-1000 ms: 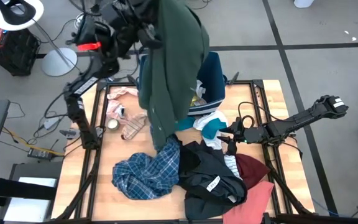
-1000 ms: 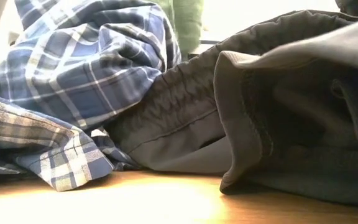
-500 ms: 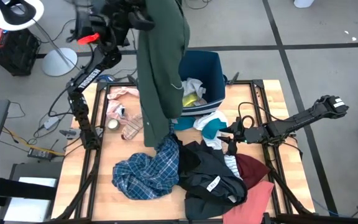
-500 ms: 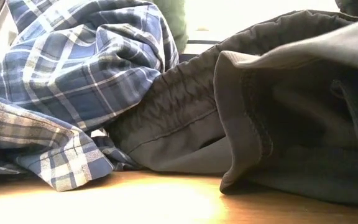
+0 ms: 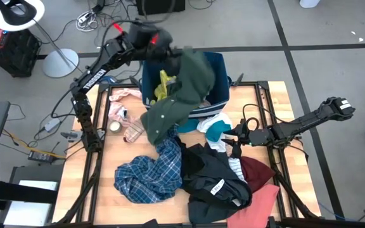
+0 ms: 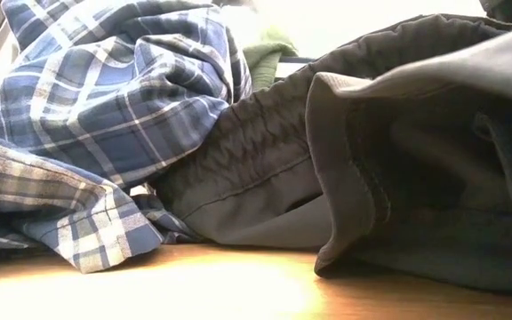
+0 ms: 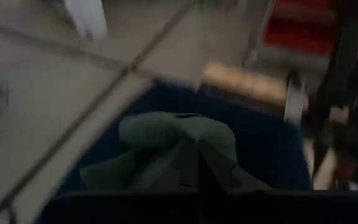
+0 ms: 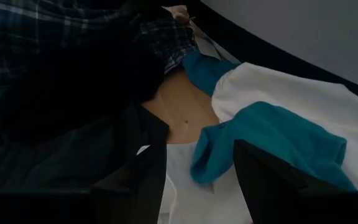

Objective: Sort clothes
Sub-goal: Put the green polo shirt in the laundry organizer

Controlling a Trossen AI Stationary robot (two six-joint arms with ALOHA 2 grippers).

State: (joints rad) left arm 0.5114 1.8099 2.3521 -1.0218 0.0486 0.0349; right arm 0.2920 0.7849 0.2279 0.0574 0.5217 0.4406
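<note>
Lowered within the last second: dark green garment (image 5: 179, 88), earlier hanging high from the left claw (image 5: 159, 45), now draped across the navy bin (image 5: 218, 68) at the far side of the desk (image 5: 75, 196), tail trailing over the rim toward the blue plaid shirt (image 5: 149, 176). Left claw clamped shut on it. Right claw (image 5: 236, 140) spread open beside the teal-white garment (image 5: 215, 132). Likely nearly binned.

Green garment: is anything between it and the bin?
Nothing visible. The left hand, shut on the green garment, holds it over the bin; part drapes over the bin's front rim, its tail on the table. The right hand waits open by the teal-white garment.
</note>
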